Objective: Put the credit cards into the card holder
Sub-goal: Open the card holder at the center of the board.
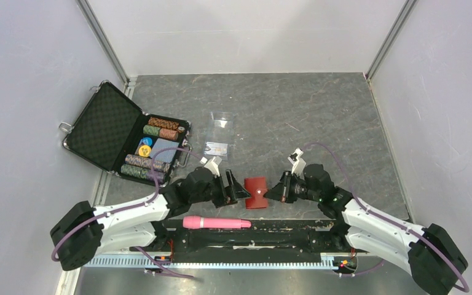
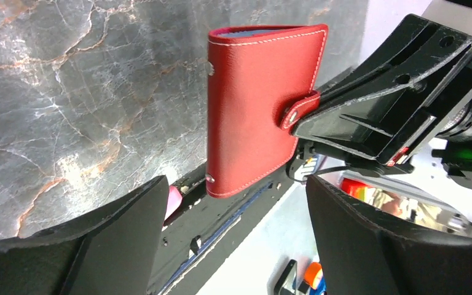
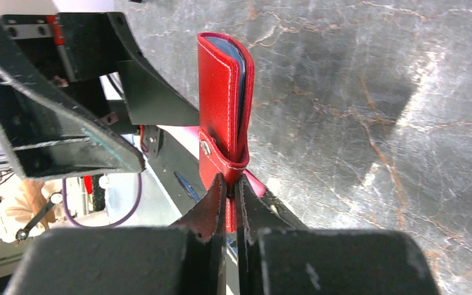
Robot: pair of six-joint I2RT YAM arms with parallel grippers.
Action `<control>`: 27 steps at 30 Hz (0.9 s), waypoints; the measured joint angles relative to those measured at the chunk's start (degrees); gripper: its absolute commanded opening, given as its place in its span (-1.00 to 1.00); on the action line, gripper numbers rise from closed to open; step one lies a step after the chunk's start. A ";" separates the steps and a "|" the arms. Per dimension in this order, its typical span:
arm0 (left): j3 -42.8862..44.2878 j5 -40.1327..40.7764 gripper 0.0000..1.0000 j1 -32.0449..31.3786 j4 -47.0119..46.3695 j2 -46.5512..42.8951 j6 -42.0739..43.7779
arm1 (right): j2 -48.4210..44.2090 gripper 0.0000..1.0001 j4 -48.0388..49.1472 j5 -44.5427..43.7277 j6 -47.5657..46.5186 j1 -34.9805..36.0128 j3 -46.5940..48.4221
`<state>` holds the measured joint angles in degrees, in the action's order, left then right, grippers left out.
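Note:
The card holder (image 1: 257,192), a red folded wallet with its snap tab fastened, is held on edge just above the table's front edge between both arms. My right gripper (image 3: 230,184) is shut on the wallet's tab end (image 3: 224,92). My left gripper (image 2: 236,206) stands open just short of the wallet (image 2: 252,104), its fingers on either side of the lower corner without touching it. One credit card (image 1: 216,147), grey with a gold mark, lies flat on the table behind the left gripper (image 1: 236,190).
An open black chip briefcase (image 1: 107,126) with rows of poker chips and a blue-grey rectangle (image 1: 165,151) sits at the left. A clear plastic case (image 1: 222,121) lies behind the card. A pink cylinder (image 1: 216,222) rests on the front rail.

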<state>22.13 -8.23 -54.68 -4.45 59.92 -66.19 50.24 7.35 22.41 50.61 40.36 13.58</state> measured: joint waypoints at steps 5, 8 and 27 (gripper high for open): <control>-4.15 -6.54 0.69 3.89 -7.65 -1.53 0.04 | -1.44 -1.00 -2.21 1.55 0.44 -0.09 3.41; -5.16 -10.40 0.51 4.76 -12.52 -1.20 0.02 | -1.49 -1.00 -2.36 2.67 0.83 -0.09 6.03; -2.27 -16.68 -0.96 5.05 -13.29 -3.91 2.62 | 0.39 0.20 -11.10 1.27 -3.41 -0.39 14.78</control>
<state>19.86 -24.91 -49.63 -17.74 56.01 -63.57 50.63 -3.75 23.68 47.20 39.97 28.36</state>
